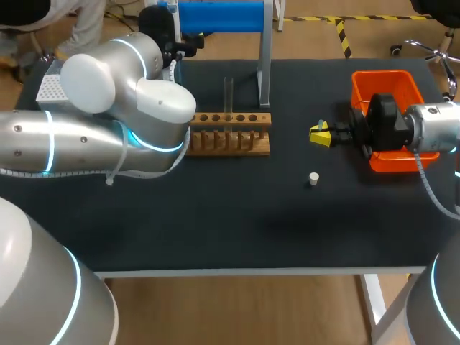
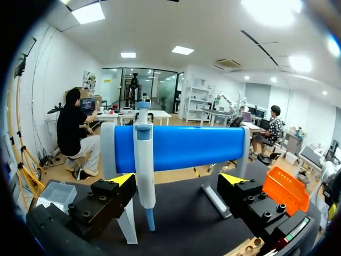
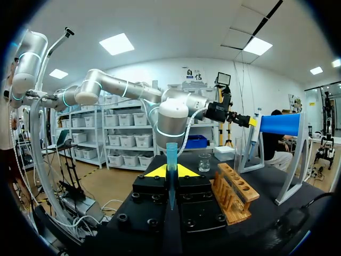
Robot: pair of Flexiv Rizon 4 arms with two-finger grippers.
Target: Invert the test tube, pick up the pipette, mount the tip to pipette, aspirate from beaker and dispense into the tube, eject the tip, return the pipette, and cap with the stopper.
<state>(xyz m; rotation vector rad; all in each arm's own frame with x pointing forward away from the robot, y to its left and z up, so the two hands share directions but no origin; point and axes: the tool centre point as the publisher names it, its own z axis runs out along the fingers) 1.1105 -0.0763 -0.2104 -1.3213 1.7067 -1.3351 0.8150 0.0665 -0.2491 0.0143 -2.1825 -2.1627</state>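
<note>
My left gripper (image 2: pixel 177 181) is open in front of the white-and-blue pipette (image 2: pixel 144 160), which hangs upright on its blue-barred stand (image 2: pixel 181 146); the pipette sits ahead, nearer one finger, touching neither. My right gripper (image 1: pixel 320 134) hovers right of the rack and is shut on a blue pipette tip (image 3: pixel 171 165), held upright. A clear test tube (image 1: pixel 228 93) stands in the wooden rack (image 1: pixel 230 133). The white stopper (image 1: pixel 313 177) lies on the mat below the right gripper. A glass beaker (image 3: pixel 204 161) stands beyond the rack, under my left arm (image 3: pixel 170 117).
An orange bin (image 1: pixel 388 90) sits at the right, partly behind my right wrist. A clear tip box (image 1: pixel 50 86) is at the far left behind my left arm (image 1: pixel 122 115). The stand's metal post (image 1: pixel 264 65) rises just behind the rack.
</note>
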